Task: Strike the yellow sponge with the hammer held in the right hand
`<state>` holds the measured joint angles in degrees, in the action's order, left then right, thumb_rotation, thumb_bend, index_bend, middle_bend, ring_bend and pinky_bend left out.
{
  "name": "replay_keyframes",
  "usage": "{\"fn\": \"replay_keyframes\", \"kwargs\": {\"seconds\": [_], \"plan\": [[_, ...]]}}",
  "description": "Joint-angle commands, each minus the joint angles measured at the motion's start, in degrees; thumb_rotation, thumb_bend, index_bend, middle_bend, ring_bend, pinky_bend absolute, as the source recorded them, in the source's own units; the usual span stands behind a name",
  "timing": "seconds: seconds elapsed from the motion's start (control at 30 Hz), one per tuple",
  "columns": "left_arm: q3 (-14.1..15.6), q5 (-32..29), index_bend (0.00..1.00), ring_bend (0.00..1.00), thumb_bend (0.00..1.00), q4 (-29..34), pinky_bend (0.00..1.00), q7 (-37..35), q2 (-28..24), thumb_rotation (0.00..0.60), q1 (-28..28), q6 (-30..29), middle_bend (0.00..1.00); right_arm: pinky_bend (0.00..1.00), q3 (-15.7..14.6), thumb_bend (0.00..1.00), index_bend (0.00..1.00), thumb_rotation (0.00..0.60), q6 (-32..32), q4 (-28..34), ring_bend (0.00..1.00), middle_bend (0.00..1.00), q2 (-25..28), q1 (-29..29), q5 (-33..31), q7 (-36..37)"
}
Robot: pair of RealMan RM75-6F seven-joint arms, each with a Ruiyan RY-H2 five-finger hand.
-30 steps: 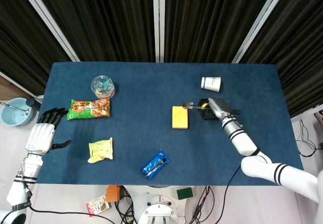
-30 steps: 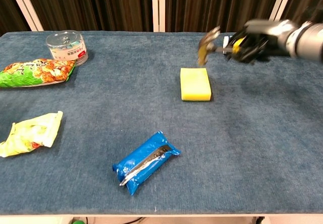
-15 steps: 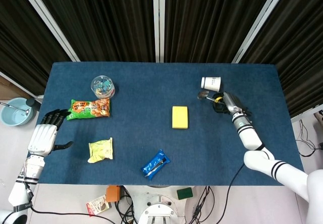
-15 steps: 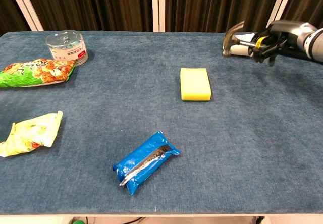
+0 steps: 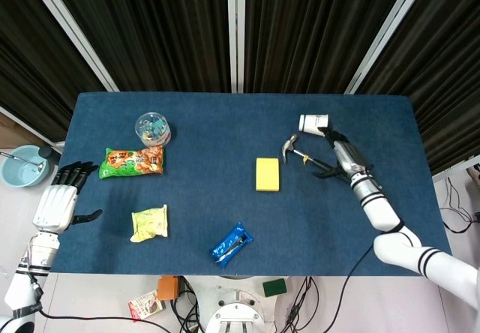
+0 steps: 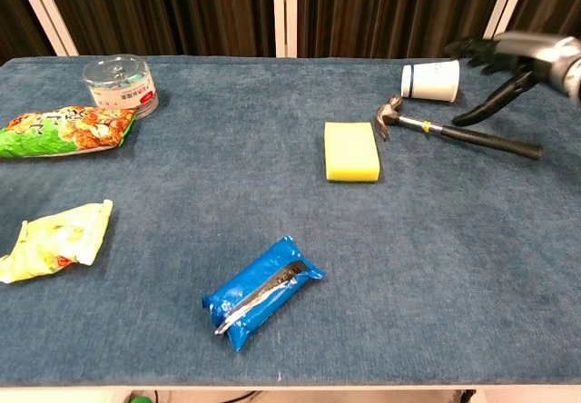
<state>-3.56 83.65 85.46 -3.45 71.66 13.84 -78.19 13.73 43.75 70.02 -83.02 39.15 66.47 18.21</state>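
- The hammer (image 6: 458,134) lies flat on the blue bench (image 6: 436,267), its metal head (image 5: 288,148) just beside the right edge of the yellow sponge (image 6: 351,151) and its dark handle running off to the right.
- The right robot hand (image 6: 508,58) hangs above the handle end with its fingers spread wide; it holds nothing, and the hammer is loose beneath it.
- From overhead, that right robot hand (image 5: 339,155) sits between the hammer and the bench's right side, fingers fanned out toward the hammer.
- The yellow sponge (image 5: 267,174) rests flat near the middle of the bench, apart from the other clutter.
- A white paper cup (image 6: 431,80) lies on its side near the far edge, just behind the hammer.
- The left robot hand (image 5: 58,202) hovers off the left edge of the bench, fingers extended and apart, empty.
- On the left part of the bench sit a clear round tub (image 5: 152,128), a green-and-orange snack bag (image 5: 132,161) and a crumpled yellow packet (image 5: 149,223).
- A blue wrapper (image 6: 261,291) lies toward the near edge.
- A light blue bowl (image 5: 21,165) stands on the floor, left of the bench.
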Motion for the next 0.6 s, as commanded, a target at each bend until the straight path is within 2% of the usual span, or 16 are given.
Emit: {"fn": "replay_keyframes", "kwargs": {"seconds": [0.03,0.2,0.3,0.47,0.6], "plan": [[0.04,-0.02,0.15,0.07,0.04,0.26,0.11,-0.03,-0.66,0.6,-0.38,-0.43,0.11,0.02,-2.98,0.01,0.0,0.6,10.41,9.91,0.0,0.01,7.88,-5.52,4.59,-9.67],[0.11,-0.37,0.15,0.07,0.04,0.35,0.11,1.7,-2.22,0.6,-1.99,-2.69,0.11,0.08,-6.35,0.14,0.0,0.6,22.98,20.3,0.0,0.09,16.1,-13.0,8.67,-19.31],[0.26,-0.93,0.15,0.07,0.04,0.32,0.11,3.77,-3.1,0.6,-3.71,-4.93,0.11,0.08,-8.7,0.15,0.0,0.6,31.92,24.46,0.0,0.09,19.68,-18.86,11.85,-22.32],[1.09,-0.71,0.15,0.07,0.04,1.08,0.11,4.46,-4.5,0.6,-6.42,-8.05,0.11,0.08,-12.6,0.15,0.0,0.6,41.43,25.66,0.0,0.07,21.71,-26.44,16.93,-20.48],[2.24,0.63,0.15,0.07,0.04,1.6,0.11,4.7,-4.52,0.6,-8.31,-10.31,0.11,0.07,-15.2,0.16,0.0,0.6,44.91,23.98,0.0,0.06,20.88,-30.43,19.54,-18.85]]}}
